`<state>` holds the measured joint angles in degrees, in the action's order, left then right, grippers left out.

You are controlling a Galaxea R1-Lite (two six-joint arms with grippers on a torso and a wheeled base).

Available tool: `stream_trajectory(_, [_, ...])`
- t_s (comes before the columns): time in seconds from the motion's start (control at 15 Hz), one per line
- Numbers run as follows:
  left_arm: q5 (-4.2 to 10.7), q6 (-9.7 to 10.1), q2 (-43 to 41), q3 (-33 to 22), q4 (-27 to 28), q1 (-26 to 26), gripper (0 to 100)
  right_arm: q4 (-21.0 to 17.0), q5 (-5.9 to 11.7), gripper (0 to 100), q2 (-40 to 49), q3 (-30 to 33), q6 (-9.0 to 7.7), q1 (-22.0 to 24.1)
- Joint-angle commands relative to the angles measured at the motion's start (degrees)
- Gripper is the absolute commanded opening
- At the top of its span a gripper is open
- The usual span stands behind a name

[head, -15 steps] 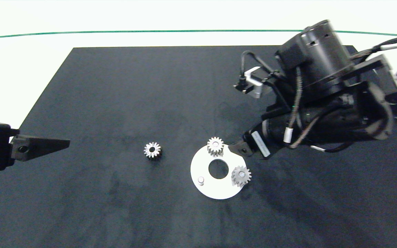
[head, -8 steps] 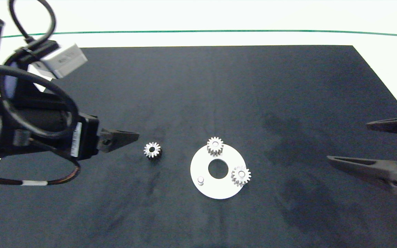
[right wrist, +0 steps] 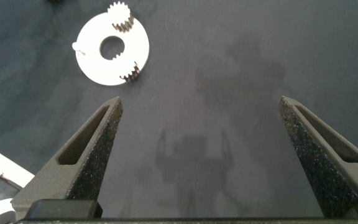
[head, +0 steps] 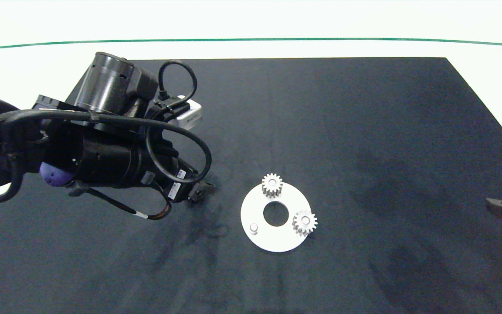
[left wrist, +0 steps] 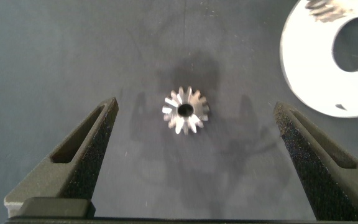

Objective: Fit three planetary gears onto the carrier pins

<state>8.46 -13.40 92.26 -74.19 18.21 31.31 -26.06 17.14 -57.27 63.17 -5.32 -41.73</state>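
Dark matting covers my desk (head: 364,131), pale at the edges. Starting at the left, my left end effector (left wrist: 194,134) hangs over the one loose gear (left wrist: 186,110), its fingers spread wide with the gear lying flat on the mat between them, touching neither pad. In the head view my own arm hides that gear. Its bore faces straight up, so as I judge it the axis is vertical and a straight descent and squeeze across the teeth is what the pick calls for.

Moving right, the white disc (head: 259,244) sits toward 3 o'clock of the loose gear. Two gears are already seated: one (head: 272,185) at the disc's 12 o'clock, one (head: 305,222) near 4 o'clock. The bare pin (head: 254,227) stands at about 8 o'clock, on the side nearest my left arm.

Far right, my right end effector (right wrist: 202,134) is parked at the mat's edge, fingers wide, well apart from the disc.
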Motion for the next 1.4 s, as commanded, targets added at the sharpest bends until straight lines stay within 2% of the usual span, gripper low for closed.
stream_trajectory(0.07, [-0.02, -0.75, 4.0, -0.7, 0.2, -2.0, 100, 0.1, -0.53, 100, 1.1, -0.1, -0.22, 0.0])
stream_trajectory(0.13, [-0.20, -1.46, 4.2, -0.3, 0.2, -2.9, 100, 0.1, -0.70, 100, 1.1, -0.1, -0.22, 0.0])
stream_trajectory(0.2, [-0.20, -1.46, 4.2, -0.3, 0.2, -3.1, 100, 0.1, -0.70, 100, 1.1, -0.1, -0.22, 0.0])
stream_trajectory(0.4, [-1.78, -1.19, 4.4, 0.5, 0.2, -4.0, 100, 0.1, -0.70, 100, 1.1, -0.2, -0.31, 0.0])
stream_trajectory(0.53, [-2.22, -0.75, 4.2, 0.8, 0.3, -3.8, 100, 0.1, -0.70, 100, 1.1, -0.2, -0.49, -0.1])
stream_trajectory(0.67, [-2.40, 0.83, 4.0, 1.3, 0.2, -3.3, 100, 0.1, -0.70, 100, 1.1, -0.2, -0.84, -0.1])
stream_trajectory(0.87, [-2.40, 1.00, 4.2, 3.5, -4.7, -2.6, 100, 0.1, -0.70, 100, 1.1, -0.5, -0.84, -0.1])
stream_trajectory(1.4, [-2.31, 1.62, 4.4, 5.9, -5.7, -2.3, 100, 0.1, -0.88, 100, 0.9, -0.7, -0.84, -0.3])
